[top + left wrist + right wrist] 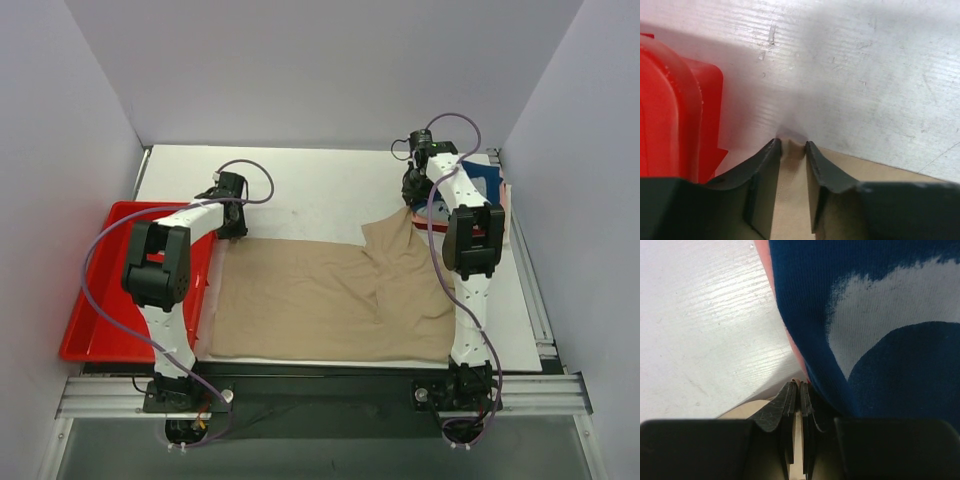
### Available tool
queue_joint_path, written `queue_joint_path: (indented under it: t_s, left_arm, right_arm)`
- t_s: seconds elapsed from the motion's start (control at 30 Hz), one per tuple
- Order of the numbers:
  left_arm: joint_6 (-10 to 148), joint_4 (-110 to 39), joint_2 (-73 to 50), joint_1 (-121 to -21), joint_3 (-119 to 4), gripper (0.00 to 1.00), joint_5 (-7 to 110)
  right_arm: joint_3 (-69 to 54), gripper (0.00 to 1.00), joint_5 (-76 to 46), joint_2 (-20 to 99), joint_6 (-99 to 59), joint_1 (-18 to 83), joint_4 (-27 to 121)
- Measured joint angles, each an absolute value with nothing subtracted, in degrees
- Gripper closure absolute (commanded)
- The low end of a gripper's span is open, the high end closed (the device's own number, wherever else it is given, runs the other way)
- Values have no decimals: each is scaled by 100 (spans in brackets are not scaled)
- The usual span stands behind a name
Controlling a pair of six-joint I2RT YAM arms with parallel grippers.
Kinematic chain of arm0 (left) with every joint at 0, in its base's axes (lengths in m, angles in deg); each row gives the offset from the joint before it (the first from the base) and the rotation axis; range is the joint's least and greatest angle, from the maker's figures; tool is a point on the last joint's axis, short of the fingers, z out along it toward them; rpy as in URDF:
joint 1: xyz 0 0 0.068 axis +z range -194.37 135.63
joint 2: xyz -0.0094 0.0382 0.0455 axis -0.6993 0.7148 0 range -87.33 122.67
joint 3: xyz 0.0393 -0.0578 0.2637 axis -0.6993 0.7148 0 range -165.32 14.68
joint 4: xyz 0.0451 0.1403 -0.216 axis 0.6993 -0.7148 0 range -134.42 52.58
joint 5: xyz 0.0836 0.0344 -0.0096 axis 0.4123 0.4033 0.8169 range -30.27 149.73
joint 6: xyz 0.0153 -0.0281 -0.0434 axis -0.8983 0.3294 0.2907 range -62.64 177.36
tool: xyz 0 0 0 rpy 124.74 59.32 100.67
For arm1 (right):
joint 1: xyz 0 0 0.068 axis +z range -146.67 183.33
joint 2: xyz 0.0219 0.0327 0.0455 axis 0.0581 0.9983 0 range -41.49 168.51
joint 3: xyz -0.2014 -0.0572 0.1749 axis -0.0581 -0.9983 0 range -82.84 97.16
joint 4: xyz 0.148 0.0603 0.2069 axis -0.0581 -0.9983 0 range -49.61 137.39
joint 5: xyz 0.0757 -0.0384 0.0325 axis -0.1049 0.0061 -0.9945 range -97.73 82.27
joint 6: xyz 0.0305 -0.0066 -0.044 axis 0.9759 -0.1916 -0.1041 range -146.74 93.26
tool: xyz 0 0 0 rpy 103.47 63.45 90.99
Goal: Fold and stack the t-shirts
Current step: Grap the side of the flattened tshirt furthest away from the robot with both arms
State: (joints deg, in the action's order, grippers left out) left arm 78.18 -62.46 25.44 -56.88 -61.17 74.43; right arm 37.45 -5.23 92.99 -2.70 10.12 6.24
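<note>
Since the tan t-shirt (300,300) looked limp, the right gripper (799,386) pinched its far edge, while the left gripper (792,145) stood half-open astride a corner.

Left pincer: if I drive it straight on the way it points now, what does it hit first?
Likely the tan t-shirt, whose corner lies inside the left pincer; beyond it, only bare white table. The red tray sits off-line.

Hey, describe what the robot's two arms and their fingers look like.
Both the left arm and right arm have white links with chunky black joints. A purple cable loops along each. The fingers are matte black, tapering to tips.
</note>
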Motion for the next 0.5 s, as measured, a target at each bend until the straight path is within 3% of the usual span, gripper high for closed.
queue_joint_path:
  t_s: [0.3, 0.5]
  left_arm:
    - [7820, -6242, 2616, -5695, -6207, 100, 7412]
    - [7796, -6248, 2605, -5697, -6207, 100, 7351]
  right_arm:
    - [3745, 100, -632, 9279, -227, 1012, 620]
    - [3747, 100, -930, 9098, -111, 1012, 585]
